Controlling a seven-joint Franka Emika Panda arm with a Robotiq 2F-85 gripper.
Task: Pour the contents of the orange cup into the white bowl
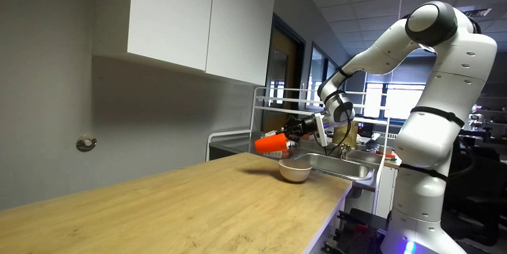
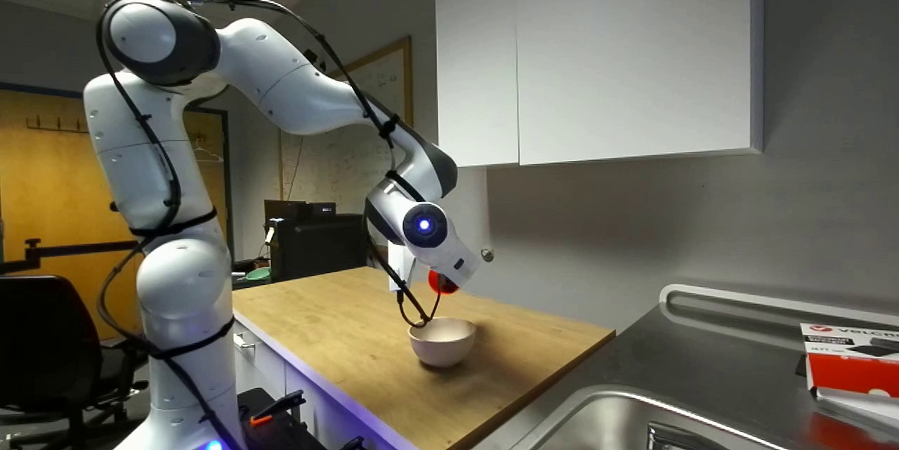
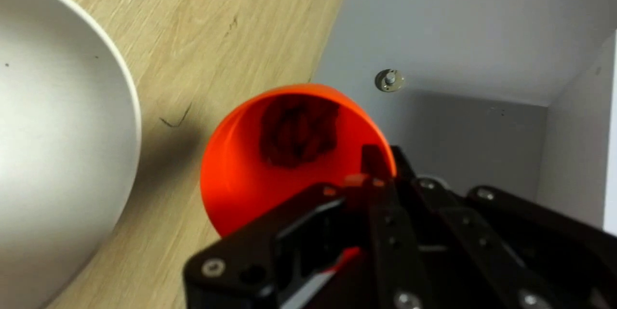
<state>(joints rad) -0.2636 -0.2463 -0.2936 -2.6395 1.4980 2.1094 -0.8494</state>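
Orange tumbler (image 1: 271, 143), wall pinched tight by the gripper (image 3: 391, 163), needs its mouth above the white bowl (image 1: 295, 173) before tipping further.

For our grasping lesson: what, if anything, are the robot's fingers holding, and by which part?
The orange cup, pinched by its wall at the rim: one of the fingers inside, the other outside.

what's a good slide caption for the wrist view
A look into the gripped orange cup: dark contents inside, white bowl at the picture's left.
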